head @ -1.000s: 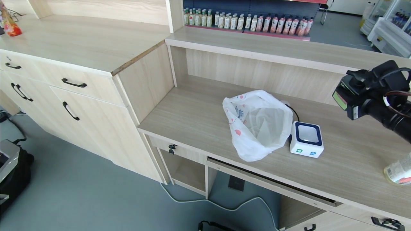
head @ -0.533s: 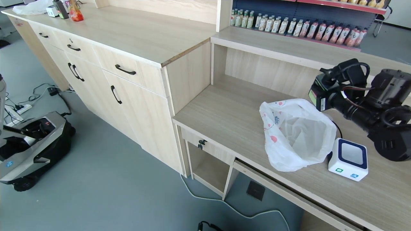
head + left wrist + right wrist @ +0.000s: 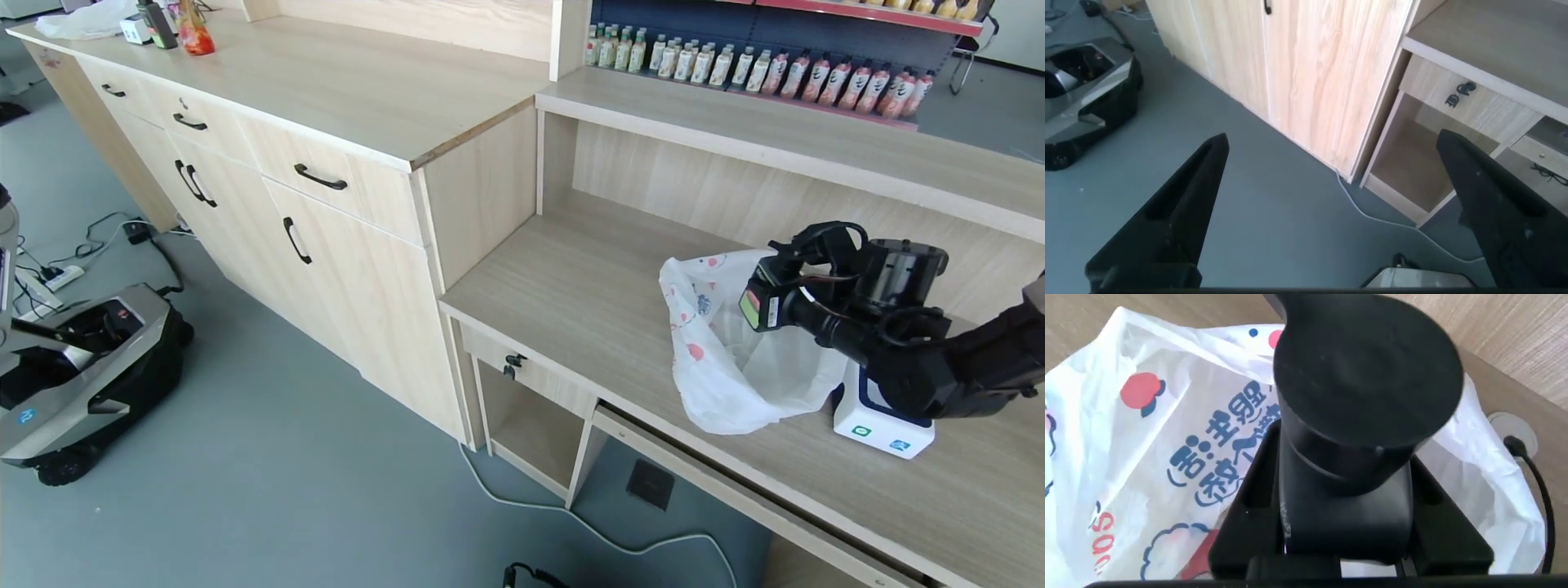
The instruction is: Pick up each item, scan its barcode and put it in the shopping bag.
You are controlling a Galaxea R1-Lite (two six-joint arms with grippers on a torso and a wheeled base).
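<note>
My right gripper point(image 3: 780, 298) hangs over the open mouth of the white printed shopping bag point(image 3: 727, 384), shut on a black round-topped container point(image 3: 755, 306) with a green and red label. In the right wrist view the container point(image 3: 1364, 384) stands right above the bag point(image 3: 1167, 441). The white scanner point(image 3: 886, 429) with a dark blue frame stands just right of the bag, partly hidden by the arm. My left gripper point(image 3: 1333, 143) is open with nothing in it, out over the grey floor in front of the counter's drawer.
The bag and scanner stand on a low wooden counter point(image 3: 588, 302) with a raised shelf behind. A taller cabinet point(image 3: 343, 82) stands to the left. Drink bottles point(image 3: 735, 69) line a far shelf. A wheeled machine point(image 3: 73, 376) and cables lie on the floor.
The head camera swung left early on. Since then my right arm has come down and left with the black container, from above the scanner to over the bag's mouth.
</note>
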